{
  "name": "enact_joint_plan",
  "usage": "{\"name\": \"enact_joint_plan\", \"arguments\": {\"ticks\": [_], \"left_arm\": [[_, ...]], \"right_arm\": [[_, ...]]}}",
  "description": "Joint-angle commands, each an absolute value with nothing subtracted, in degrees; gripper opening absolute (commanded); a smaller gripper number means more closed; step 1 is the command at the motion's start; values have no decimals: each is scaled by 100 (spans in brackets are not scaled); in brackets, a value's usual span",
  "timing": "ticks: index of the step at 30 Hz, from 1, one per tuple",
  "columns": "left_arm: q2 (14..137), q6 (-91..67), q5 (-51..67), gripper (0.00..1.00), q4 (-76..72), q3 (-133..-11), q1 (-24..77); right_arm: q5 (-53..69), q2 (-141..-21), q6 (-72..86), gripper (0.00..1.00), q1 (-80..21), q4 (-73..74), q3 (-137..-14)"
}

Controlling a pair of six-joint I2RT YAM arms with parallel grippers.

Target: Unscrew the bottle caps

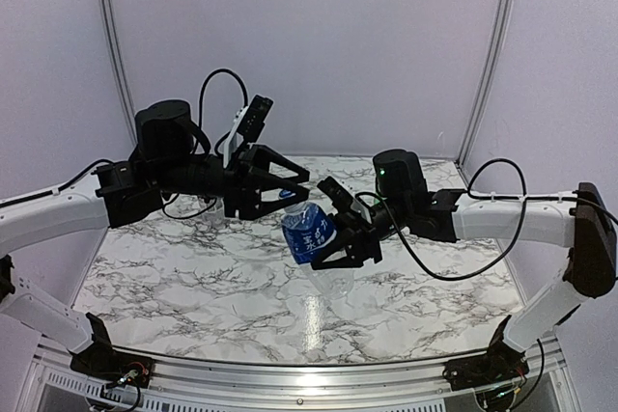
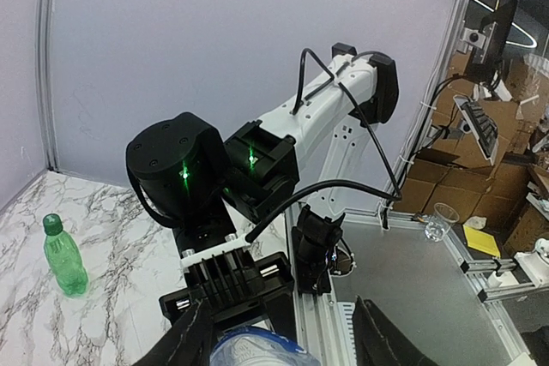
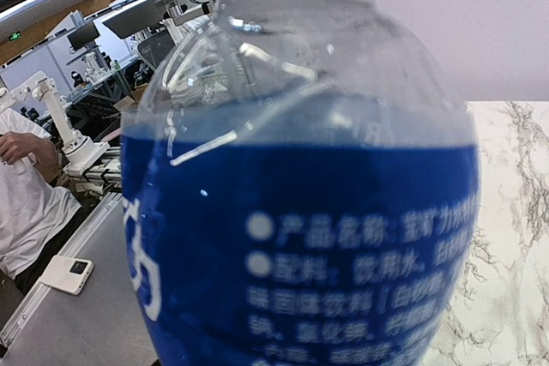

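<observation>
item 1: blue-label bottle [image 1: 309,233], clamped round its body in your right hand [image 1: 333,243], tilted, raised off the tabletop [image 1: 193,287]. its neck end points at your left hand [image 1: 297,190], whose 2 fingers stand apart on either side of it, not gripping. whether its cap is on: cannot tell. item 2: green bottle [image 2: 64,255], upright on the tabletop, green cap [image 2: 53,222] on, well apart from both hands.

The blue-label bottle [image 3: 300,237] fills my right wrist view, hiding my right gripper [image 1: 333,231] there, its base cut off at six o'clock.
</observation>
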State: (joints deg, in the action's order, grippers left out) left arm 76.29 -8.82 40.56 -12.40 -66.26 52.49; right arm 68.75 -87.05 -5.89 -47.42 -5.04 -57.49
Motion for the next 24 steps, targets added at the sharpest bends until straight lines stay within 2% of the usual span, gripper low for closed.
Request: {"name": "enact_joint_plan", "arguments": {"ticks": [1, 8, 18, 21, 24], "left_arm": [[7599, -946, 4217, 55, -1527, -6458, 5236], [7558, -912, 4111, 47, -1562, -6281, 5239], [7543, -1023, 3842, 17, -1606, -6252, 5239], [7473, -1232, 3371, 4, -1617, -6204, 5239], [7342, -1711, 2211, 0, -1617, -6102, 5314]], "right_arm": [[6984, -8675, -575, 35, -4794, -539, -5924], [6914, -8641, -532, 35, -4799, -546, -5924], [6492, -8634, -550, 33, -4757, -486, -5904], [5983, -8554, -483, 31, -4702, -474, -5893], [5132, -8427, -461, 31, -4659, -388, -5913]]}}
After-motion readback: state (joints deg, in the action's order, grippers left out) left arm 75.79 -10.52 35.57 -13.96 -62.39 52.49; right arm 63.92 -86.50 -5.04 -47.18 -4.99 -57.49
